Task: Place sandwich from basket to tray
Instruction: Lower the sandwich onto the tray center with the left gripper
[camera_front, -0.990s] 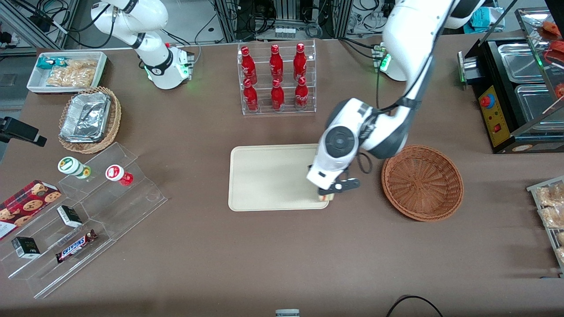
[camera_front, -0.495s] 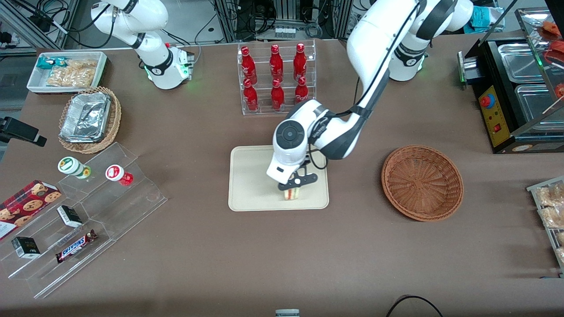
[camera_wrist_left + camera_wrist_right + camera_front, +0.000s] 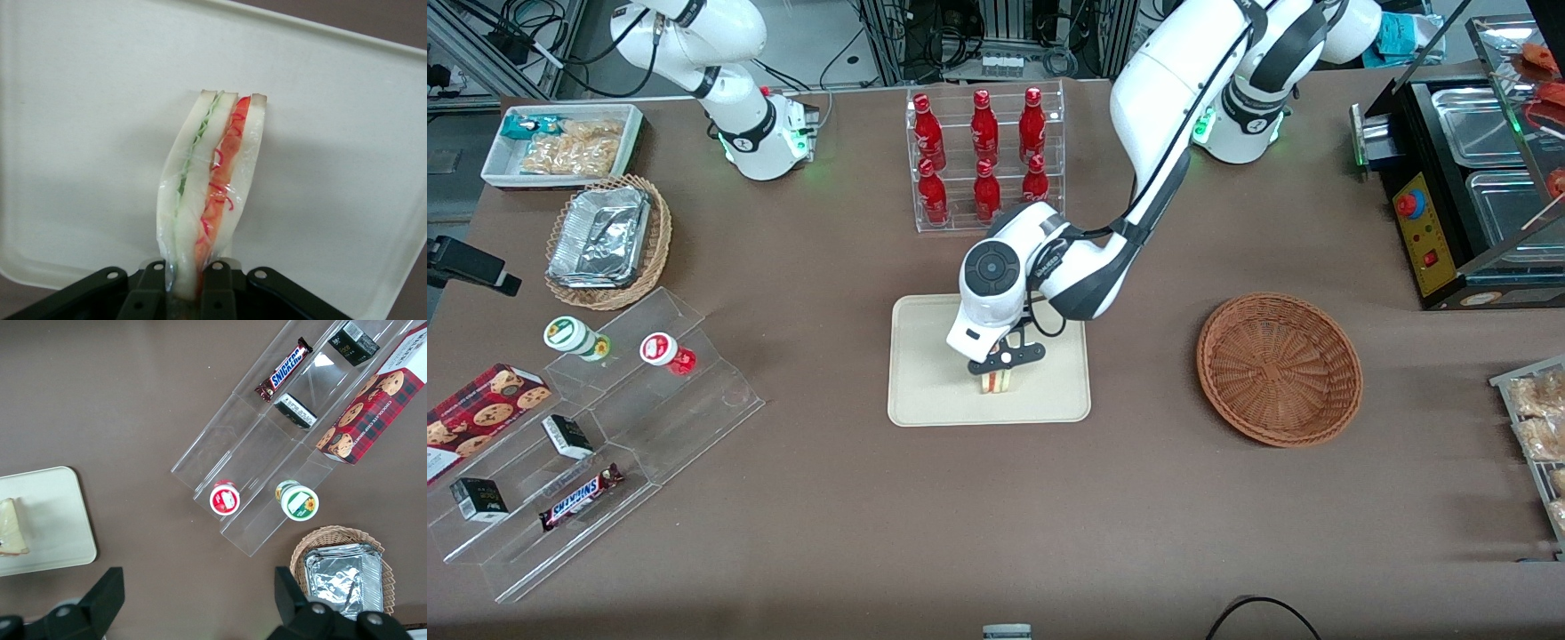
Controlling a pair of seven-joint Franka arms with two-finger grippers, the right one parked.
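Note:
My gripper [image 3: 998, 366] is over the middle of the cream tray [image 3: 925, 391], shut on the sandwich [image 3: 997, 381], a wrapped white wedge with red and green layers. In the left wrist view the sandwich [image 3: 210, 193] stands on edge between the black fingers [image 3: 219, 287], with the tray [image 3: 80, 133] close underneath; whether it touches the tray I cannot tell. The right wrist view shows the sandwich [image 3: 12, 528] over the tray [image 3: 60, 520]. The reddish-brown basket [image 3: 1279, 368] sits beside the tray toward the working arm's end, with nothing in it.
A clear rack of red bottles [image 3: 985, 158] stands farther from the front camera than the tray. Toward the parked arm's end are clear tiered shelves [image 3: 596, 444] with snacks, a tan wicker basket with foil containers [image 3: 605, 240] and a white bin [image 3: 560, 147]. A black appliance [image 3: 1467, 178] stands at the working arm's end.
My gripper carried the sandwich from the tray's edge nearest the basket to above the tray's middle, moving toward the parked arm's end.

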